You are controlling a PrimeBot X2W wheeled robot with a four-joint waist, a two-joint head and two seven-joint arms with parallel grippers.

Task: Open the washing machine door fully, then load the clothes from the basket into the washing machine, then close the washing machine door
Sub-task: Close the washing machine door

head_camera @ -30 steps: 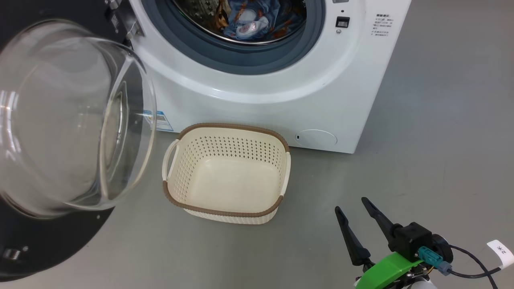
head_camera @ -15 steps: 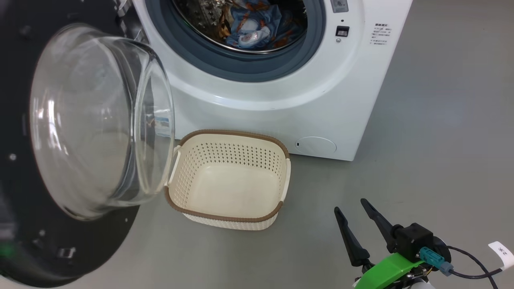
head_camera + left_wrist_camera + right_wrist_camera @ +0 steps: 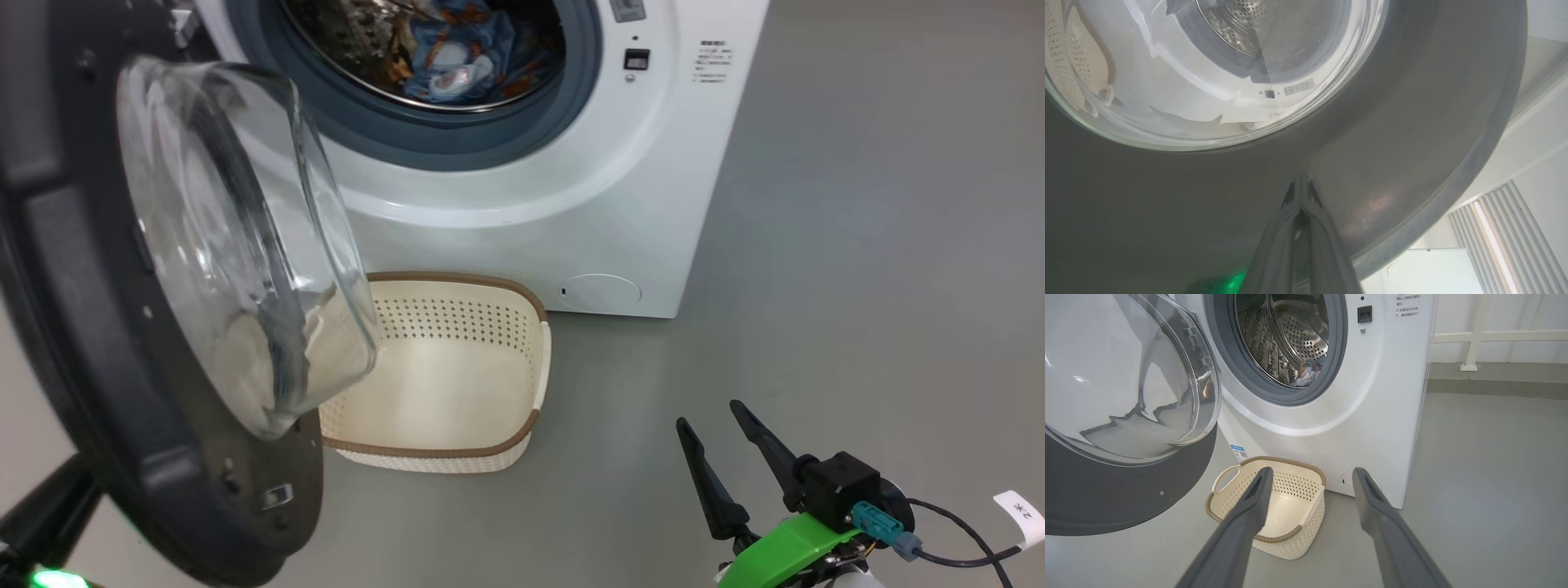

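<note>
With the blue-printed soft clothes [image 3: 457, 57] in the white boxy washing machine [image 3: 531, 204] and the cream perforated plastic basket [image 3: 490, 282] empty at its foot, the round black-rimmed glass door [image 3: 163, 310] has swung halfway shut, the left gripper [image 3: 1301, 181] pushing its rim with 2 fingers pressed together, the right gripper [image 3: 709, 416] spread idle.

The floor [image 3: 1494, 477] is smooth, grey and evenly lit. A white wall [image 3: 1515, 312] rises at the floor's far edge. A white rail [image 3: 1515, 336] and post [image 3: 1470, 351] stand near that edge.
</note>
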